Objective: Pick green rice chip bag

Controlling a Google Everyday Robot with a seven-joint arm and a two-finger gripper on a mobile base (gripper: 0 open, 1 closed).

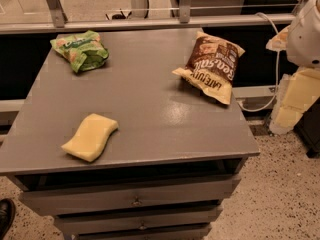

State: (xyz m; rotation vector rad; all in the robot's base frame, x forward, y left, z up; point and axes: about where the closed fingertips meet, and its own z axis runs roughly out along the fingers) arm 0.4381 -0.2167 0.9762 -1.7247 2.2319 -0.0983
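Observation:
The green rice chip bag (80,50) lies crumpled on the far left corner of the grey table top (150,109). It is shiny light green with a white-green logo. My gripper (293,103) is at the right edge of the view, below the white arm joint (305,31). It is off the table's right side, beyond the right edge, and far from the bag. It holds nothing that I can see.
A larger brown-and-yellow chip bag (211,66) lies at the far right of the table. A yellow sponge (90,136) lies near the front left. Drawers (135,199) are below the top. A rail and window frame (150,23) run behind. A white cable (275,64) hangs at right.

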